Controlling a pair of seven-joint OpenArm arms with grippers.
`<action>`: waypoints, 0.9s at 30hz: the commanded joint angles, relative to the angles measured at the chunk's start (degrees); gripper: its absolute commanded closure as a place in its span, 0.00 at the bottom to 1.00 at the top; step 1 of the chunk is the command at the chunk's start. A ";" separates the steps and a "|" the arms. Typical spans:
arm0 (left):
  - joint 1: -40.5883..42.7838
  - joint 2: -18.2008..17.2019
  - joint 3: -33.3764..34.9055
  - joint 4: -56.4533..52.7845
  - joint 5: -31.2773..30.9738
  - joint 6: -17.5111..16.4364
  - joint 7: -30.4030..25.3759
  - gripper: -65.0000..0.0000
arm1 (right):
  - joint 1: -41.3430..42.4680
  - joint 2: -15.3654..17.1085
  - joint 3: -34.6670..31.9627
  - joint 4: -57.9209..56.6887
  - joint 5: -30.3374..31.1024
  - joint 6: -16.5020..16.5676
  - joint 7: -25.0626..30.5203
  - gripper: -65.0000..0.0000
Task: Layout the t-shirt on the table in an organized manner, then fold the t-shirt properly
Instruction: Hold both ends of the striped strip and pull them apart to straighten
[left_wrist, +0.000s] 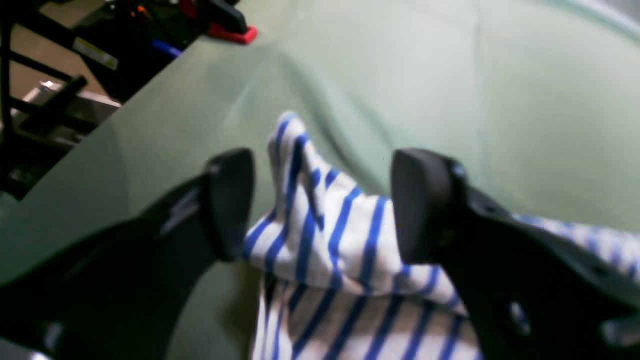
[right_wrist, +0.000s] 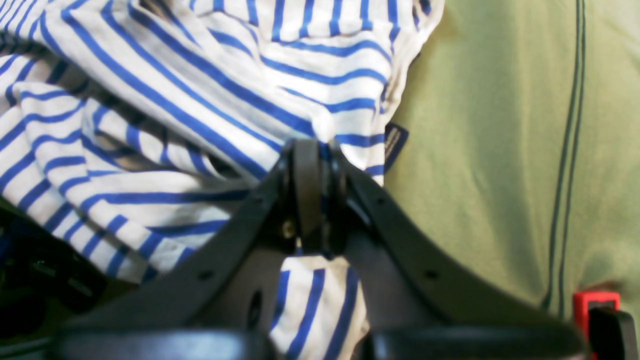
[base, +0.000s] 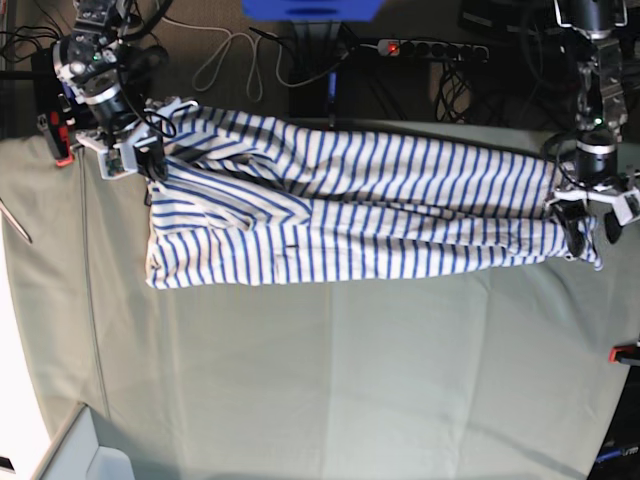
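The white, blue-striped t-shirt lies stretched in a long band across the far part of the table. At its end on the left of the base view, my right gripper is shut on a bunched edge of the t-shirt, close to the small dark tag. At the other end my left gripper is open. In the left wrist view its two black fingers stand wide apart on either side of a crumpled corner of the t-shirt, which rests on the table.
Red-and-black clamps grip the table's edges. Behind the far edge lie cables and a power strip. A white box sits at the near left corner.
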 joint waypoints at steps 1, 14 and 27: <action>0.08 -1.16 -0.43 2.26 -1.16 -0.27 -1.80 0.35 | -0.08 0.22 0.10 0.82 0.88 0.62 1.34 1.00; -15.13 -1.07 -9.83 1.55 -4.42 0.26 17.89 0.53 | 0.89 0.13 -2.89 0.91 0.61 0.62 1.34 1.00; -19.79 1.04 -10.10 -13.48 5.25 -0.18 26.24 0.71 | 1.07 0.13 -3.42 0.91 0.61 0.62 1.34 1.00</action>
